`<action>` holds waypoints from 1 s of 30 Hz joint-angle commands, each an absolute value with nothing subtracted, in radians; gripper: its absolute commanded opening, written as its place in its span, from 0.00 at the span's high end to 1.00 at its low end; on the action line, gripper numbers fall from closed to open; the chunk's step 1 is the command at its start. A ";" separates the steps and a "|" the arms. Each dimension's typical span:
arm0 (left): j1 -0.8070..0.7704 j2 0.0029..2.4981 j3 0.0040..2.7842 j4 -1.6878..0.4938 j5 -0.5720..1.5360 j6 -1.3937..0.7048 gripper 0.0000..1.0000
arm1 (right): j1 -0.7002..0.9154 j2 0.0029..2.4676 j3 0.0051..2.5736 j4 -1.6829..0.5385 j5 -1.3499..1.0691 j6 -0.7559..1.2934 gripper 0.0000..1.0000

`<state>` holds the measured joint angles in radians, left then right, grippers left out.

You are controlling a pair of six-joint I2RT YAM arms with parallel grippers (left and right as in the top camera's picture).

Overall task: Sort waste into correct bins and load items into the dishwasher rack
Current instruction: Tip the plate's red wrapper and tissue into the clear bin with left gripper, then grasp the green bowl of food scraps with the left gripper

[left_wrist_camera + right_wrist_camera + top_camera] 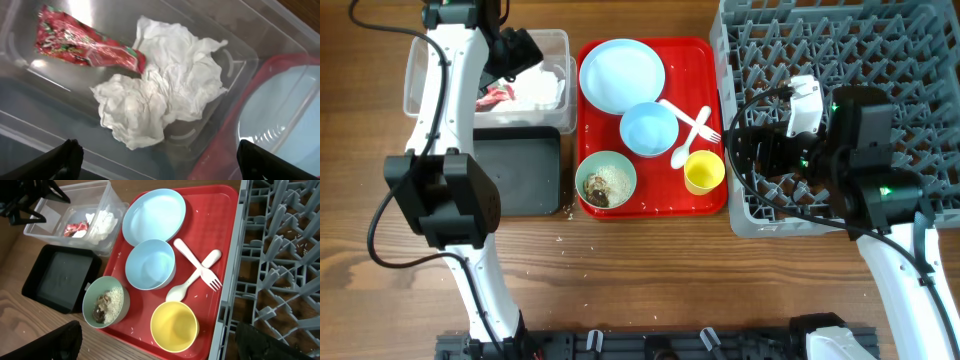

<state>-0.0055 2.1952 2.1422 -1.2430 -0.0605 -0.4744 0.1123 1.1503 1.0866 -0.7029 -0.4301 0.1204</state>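
The red snack wrapper (pixel 87 46) and the crumpled white tissue (pixel 160 95) lie in the clear tub (pixel 425 70); both also show in the overhead view, the wrapper (pixel 495 96) left of the tissue (pixel 538 88). My left gripper (pixel 157 160) hangs open and empty above them. On the red serving tray (pixel 705 55) sit the blue plate (pixel 622 74), blue bowl (pixel 648 129), green bowl (pixel 606 179) holding food scraps (pixel 105 306), yellow cup (pixel 703 171), and white fork (pixel 197 265) and spoon (pixel 192 282). My right gripper (pixel 157 340) is open above the grey dishwasher rack.
The black tray (pixel 520 170) lies in front of the clear tub, left of the red tray. The grey dishwasher rack (pixel 920 80) fills the right side, its pegs right beside the red tray's edge. Crumbs are scattered on the wood by the black tray.
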 commanded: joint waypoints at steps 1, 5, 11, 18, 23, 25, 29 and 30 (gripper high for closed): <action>-0.009 2.149 2.154 -1.258 0.036 -0.361 0.01 | 0.113 1.155 1.107 -0.700 -0.442 0.133 0.00; -0.065 2.027 2.154 -1.312 0.203 -0.265 0.10 | 0.113 1.155 1.107 -0.693 -0.442 0.133 0.00; -0.344 2.019 2.035 -1.531 0.122 -0.441 0.23 | 0.113 1.155 1.107 -0.693 -0.442 0.133 0.00; -0.618 2.025 1.643 -1.102 0.121 -0.411 0.37 | 0.113 1.173 1.107 -0.686 -0.442 0.134 0.00; -0.613 2.042 1.594 -1.071 0.020 -0.480 0.45 | 0.113 1.173 1.107 -0.702 -0.442 0.134 0.00; -0.613 2.043 1.568 -1.049 0.004 -0.520 0.47 | 0.113 1.173 1.107 -0.702 -0.443 0.135 0.00; -0.612 2.042 1.463 -0.952 -0.006 -0.563 0.60 | 0.113 1.173 1.107 -0.701 -0.442 0.134 0.00; -0.612 2.042 1.458 -0.947 -0.005 -0.564 0.64 | 0.113 1.173 1.107 -0.701 -0.442 0.134 0.00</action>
<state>-0.6189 2.0319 1.4940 -0.9607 0.0151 -0.5297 0.1123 1.1664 1.0874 -0.7029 -0.4301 0.1276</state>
